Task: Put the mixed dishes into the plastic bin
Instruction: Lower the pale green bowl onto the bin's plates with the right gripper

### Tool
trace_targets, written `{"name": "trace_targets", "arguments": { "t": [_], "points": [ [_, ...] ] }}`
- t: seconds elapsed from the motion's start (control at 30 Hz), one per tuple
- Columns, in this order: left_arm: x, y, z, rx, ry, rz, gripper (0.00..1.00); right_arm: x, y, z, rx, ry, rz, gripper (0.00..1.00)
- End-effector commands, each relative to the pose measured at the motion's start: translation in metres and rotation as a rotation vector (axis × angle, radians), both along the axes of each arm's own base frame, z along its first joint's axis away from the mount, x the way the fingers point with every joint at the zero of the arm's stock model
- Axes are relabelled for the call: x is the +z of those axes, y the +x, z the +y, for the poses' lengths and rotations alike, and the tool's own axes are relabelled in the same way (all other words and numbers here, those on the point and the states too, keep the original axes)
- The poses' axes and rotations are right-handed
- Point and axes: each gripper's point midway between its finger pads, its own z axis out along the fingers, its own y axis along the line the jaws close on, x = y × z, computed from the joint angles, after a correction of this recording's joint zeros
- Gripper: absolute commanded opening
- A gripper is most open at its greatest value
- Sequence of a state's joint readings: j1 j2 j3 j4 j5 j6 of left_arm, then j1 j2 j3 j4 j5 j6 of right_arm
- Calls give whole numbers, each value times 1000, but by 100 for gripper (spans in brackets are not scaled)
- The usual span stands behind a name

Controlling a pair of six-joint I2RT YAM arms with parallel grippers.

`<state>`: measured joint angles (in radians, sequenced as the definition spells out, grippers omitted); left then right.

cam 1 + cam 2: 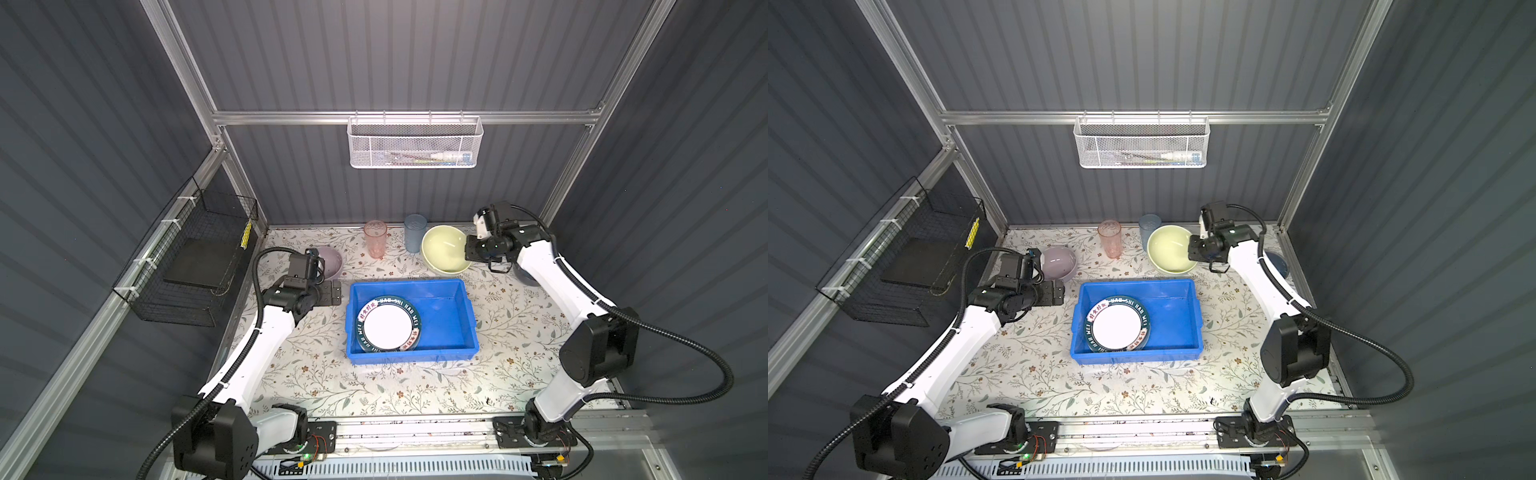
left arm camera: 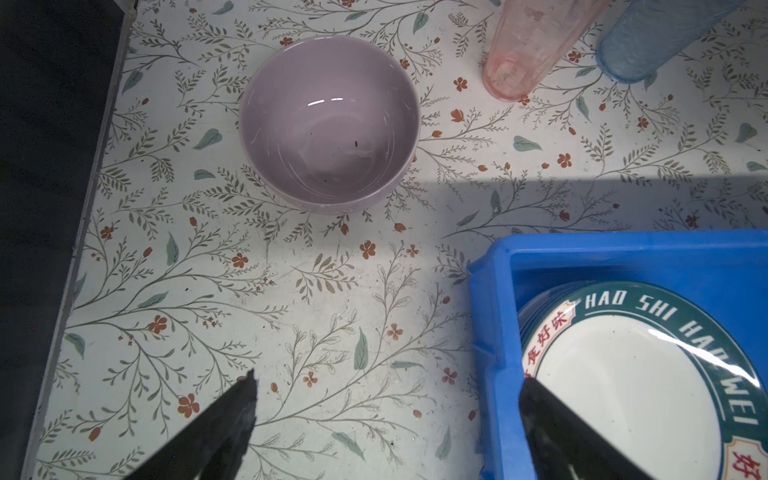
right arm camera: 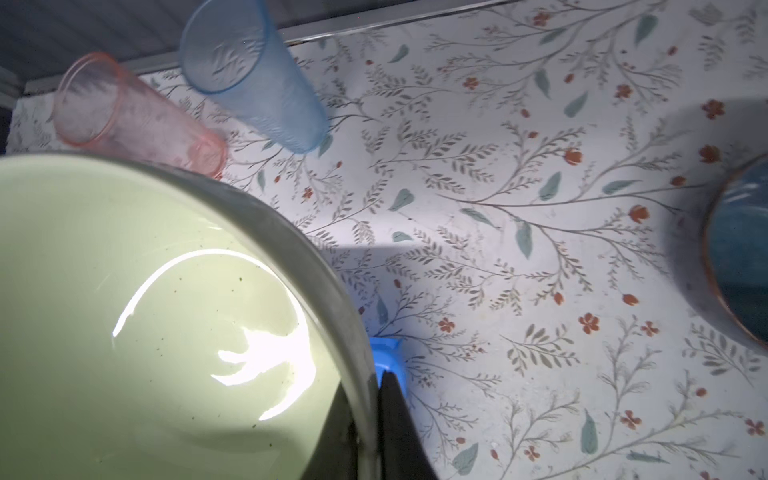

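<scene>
My right claw (image 3: pixel 372 386) is pinching the rim of the green bowl (image 1: pixel 444 249), one finger inside the wall and one outside; that is a thin hold on a heavy, glossy dish, so I judge the bowl could pivot or slip out as I carry it. It looks tilted in both top views, and I cannot tell whether its base is clear of the table (image 1: pixel 374 390). The blue tumbler (image 1: pixel 414 232) stands just beside the bowl, with the pink tumbler (image 1: pixel 375 239) near it; a swing toward the upper middle of the frame could knock either over. The bin (image 1: pixel 444 320) already holds a plate (image 1: pixel 388 326) in its left half; set down there, the bowl could crack against it or sit crooked, so the bare right half seems safer. A low carry could clip the bin's far wall.

The bowl sits upper right of centre in the top views, hard against my right claw, with the bin just below it in the frame. The dark bowl (image 3: pixel 739 249) lies near that arm, mostly hidden under it from above.

My left claw (image 2: pixel 386 378) is spread wide and holds nothing; it hovers at the bin's upper left corner. The lilac bowl (image 2: pixel 328 120) sits near it, toward the left edge of the table.
</scene>
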<state>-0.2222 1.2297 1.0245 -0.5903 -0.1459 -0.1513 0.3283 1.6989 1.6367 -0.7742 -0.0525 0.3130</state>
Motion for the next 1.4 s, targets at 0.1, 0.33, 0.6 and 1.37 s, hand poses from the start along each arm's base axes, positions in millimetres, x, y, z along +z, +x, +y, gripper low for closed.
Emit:
{"name": "trace_targets", "arguments": {
  "t": [0.1, 0.33, 0.6, 1.37],
  "points": [
    [-9, 1, 9, 44, -29, 48, 100, 22, -18, 66, 162, 17, -37, 0],
    [-11, 1, 15, 68, -35, 52, 100, -9, -42, 119, 280, -39, 33, 0],
    [-13, 2, 18, 77, -34, 64, 100, -47, -67, 151, 337, -95, 88, 0],
    [-18, 3, 17, 79, -50, 78, 99, -116, -93, 178, 352, -165, 186, 0]
  ]
}}
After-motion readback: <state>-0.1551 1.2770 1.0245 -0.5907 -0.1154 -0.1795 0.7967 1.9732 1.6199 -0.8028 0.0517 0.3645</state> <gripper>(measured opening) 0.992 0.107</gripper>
